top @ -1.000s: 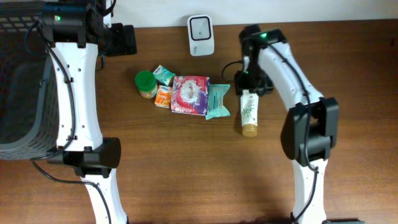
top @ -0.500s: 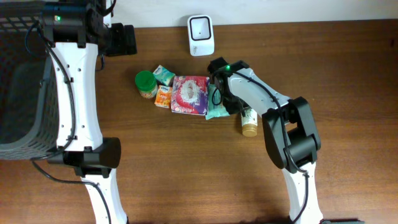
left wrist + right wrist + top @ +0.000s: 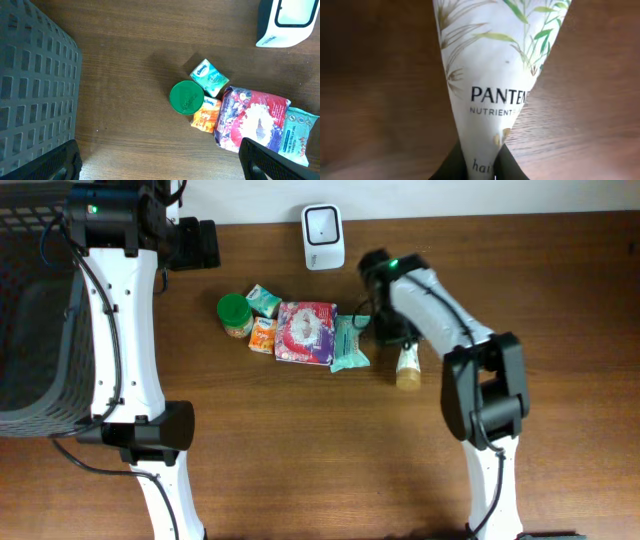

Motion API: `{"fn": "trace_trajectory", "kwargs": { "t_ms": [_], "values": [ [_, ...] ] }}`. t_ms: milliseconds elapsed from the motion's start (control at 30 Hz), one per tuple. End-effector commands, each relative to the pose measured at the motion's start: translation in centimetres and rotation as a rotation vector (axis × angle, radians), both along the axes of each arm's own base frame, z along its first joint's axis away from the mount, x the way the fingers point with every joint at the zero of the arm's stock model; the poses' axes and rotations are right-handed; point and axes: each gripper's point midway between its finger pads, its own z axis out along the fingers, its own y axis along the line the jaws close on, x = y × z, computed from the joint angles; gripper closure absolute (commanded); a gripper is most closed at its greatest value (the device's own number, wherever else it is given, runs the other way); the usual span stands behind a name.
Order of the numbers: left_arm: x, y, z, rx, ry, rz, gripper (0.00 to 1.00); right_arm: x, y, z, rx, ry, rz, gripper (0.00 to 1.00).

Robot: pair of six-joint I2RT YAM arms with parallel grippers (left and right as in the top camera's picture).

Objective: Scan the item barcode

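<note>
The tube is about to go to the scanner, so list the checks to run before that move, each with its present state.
1. Grip: ok. The right gripper pinches the middle of the white leaf-printed Pantene tube.
2. Barcode side: cannot tell. Only the brand print shows.
3. Scanner: ok. The white box-shaped barcode scanner stands on the brown wooden table, nothing against it.
4. Neighbour: cannot tell. The teal wipes packet lies close beside the gripper; contact unclear.
5. Left gripper: ok. Open, empty, off to the scanner's left.
</note>
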Motion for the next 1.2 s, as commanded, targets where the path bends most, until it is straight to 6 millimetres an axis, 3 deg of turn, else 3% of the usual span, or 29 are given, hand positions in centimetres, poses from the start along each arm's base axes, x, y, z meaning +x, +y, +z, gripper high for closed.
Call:
{"fn": "trace_trajectory", "kwargs": {
  "t_ms": [0,133,200,333,367,400,467,500,533,667,800,900,933,967,1067,1167],
  "values": [
    [-0.2,0.4,0.8,0.008,-0.023,0.004,0.01,0.9,3.5,2.2,0.431,0.039,0.034,0.88],
    [-0.2,0.4,0.8,0.008,-0.023,0.004,0.01,1.5,5.3,5.7,0.913,0.044,0.034,0.89],
    [-0.2,0.4,0.8,0.008,-0.023,0.004,0.01,2.1,3.9,7.2,1.087,0.023,-0.023,0.9],
    [-0.2,0.4,0.8,0.008,-0.022,0.004,0.01,1.0,1.0,3.9,1.095,0.055,-0.128,0.89],
    [-0.2,0.4,0.8,0.008,-0.023,0.004,0.0,0.5,0.1,2.5,1.056,0.071,-0.159,0.89],
    [-0.2,0.4,0.8,0.008,-0.023,0.004,0.01,-0.3,-1.7,0.3,0.949,0.09,-0.188,0.82],
    [-0.2,0.3,0.8,0.008,-0.022,0.003,0.01,-1.1,-3.7,-1.2,0.82,0.116,-0.221,0.73],
    [-0.2,0.3,0.8,0.008,-0.023,0.003,0.01,-1.2,-4.2,-1.4,0.789,0.12,-0.22,0.62],
    [-0.2,0.3,0.8,0.008,-0.022,0.003,0.01,-1.1,-4.6,-0.9,0.761,0.12,-0.218,0.58],
    [-0.2,0.3,0.8,0.008,-0.023,0.003,0.01,0.3,-4.9,2.4,0.683,0.086,-0.178,0.55],
    [-0.2,0.3,0.8,0.008,-0.023,0.003,0.01,1.1,-4.0,5.2,0.528,0.058,-0.118,0.48],
    [-0.2,0.3,0.8,0.008,-0.022,0.003,0.01,1.5,-2.9,5.1,0.33,0.025,-0.131,0.36],
    [-0.2,0.3,0.8,0.008,-0.022,0.003,0.01,1.4,-2.6,4.9,0.233,0.01,-0.14,0.15],
    [-0.2,0.3,0.8,0.008,-0.022,0.003,0.01,1.3,-2.7,4.9,0.148,-0.011,-0.163,0.01],
    [-0.2,0.3,0.8,0.008,-0.022,0.003,0.01,1.0,-1.9,4.7,0.016,-0.058,-0.228,0.01],
    [-0.2,0.3,0.8,0.008,-0.022,0.003,0.01,0.3,-0.9,2.2,0.01,-0.044,-0.219,0.01]
  ]
}}
